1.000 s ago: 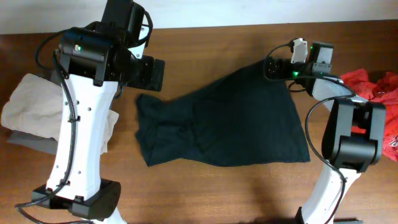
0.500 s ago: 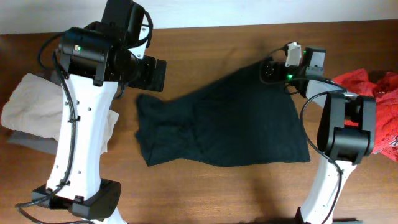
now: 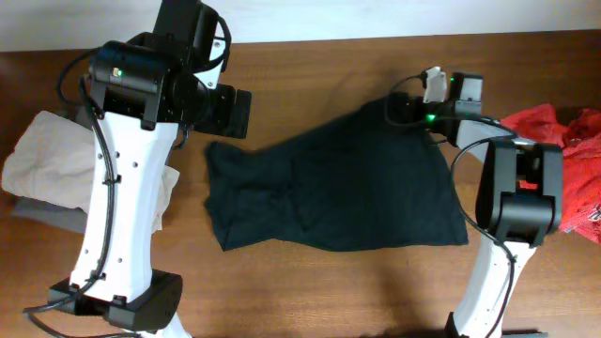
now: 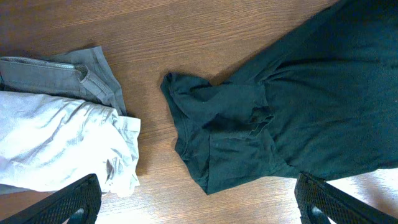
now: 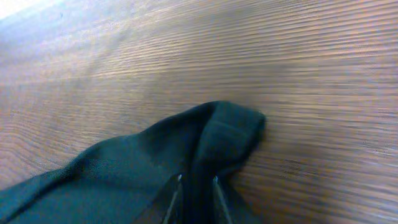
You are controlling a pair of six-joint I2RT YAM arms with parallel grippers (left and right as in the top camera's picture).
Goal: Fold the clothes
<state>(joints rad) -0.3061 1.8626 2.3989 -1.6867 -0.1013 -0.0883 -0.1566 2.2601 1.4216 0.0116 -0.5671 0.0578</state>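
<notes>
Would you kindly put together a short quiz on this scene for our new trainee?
1. True or false: the right claw pinches a corner of the black T-shirt.
2. The garment lying under the beige garment is: A red, B grey, C black?
3. Fill in: the left claw is ____ (open or shut).
Key: 1 false; 2 B, the grey garment; 3 open.

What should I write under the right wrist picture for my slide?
Right gripper is closing on a corner of the black T-shirt on the wooden table.
</notes>
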